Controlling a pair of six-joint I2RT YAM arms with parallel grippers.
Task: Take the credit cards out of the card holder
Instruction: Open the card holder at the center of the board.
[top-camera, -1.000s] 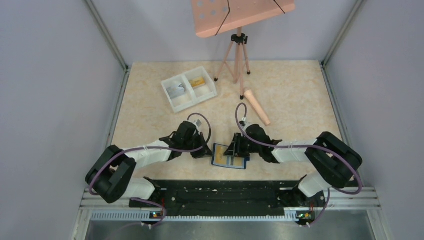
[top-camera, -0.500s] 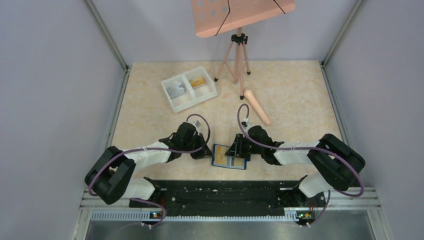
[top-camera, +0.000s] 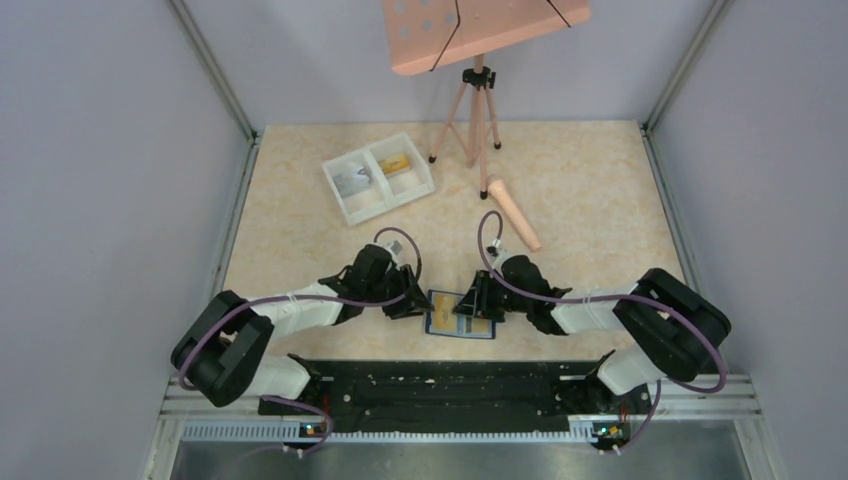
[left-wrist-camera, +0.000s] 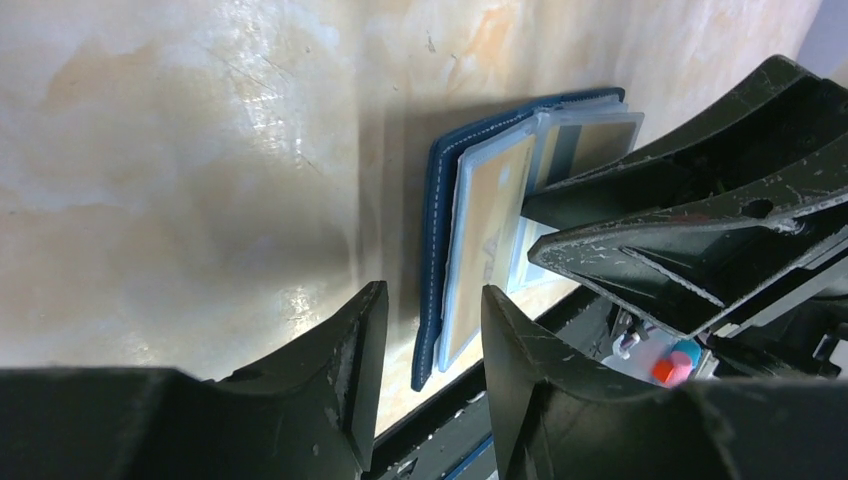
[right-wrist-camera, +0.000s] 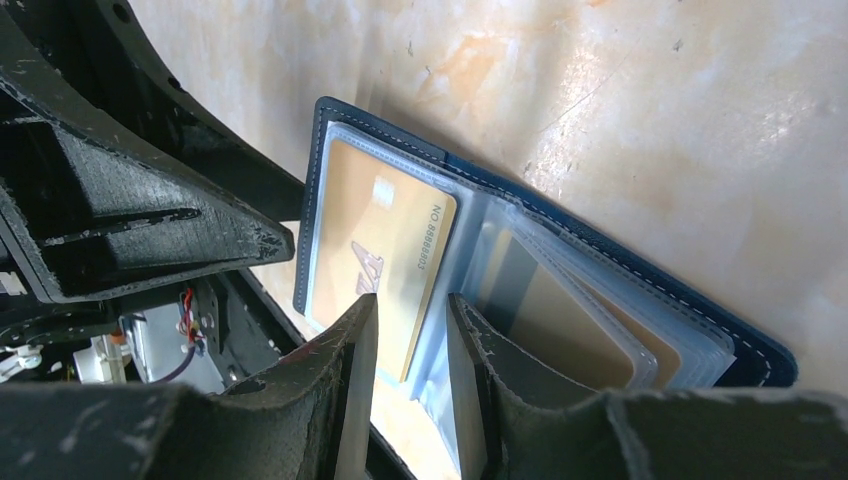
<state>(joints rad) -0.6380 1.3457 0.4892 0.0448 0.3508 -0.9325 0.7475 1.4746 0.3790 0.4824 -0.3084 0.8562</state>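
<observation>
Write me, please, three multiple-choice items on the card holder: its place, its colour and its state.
1. The card holder lies: A in mid-air; B on the table between the left gripper and right gripper; C on the floor.
2. Its cover is: A red; B green; C blue.
3. It is: A open; B folded shut; C standing on edge.
Answers: B, the top view shows it there; C, both wrist views show blue; A, a yellow card shows in a clear sleeve.
</observation>
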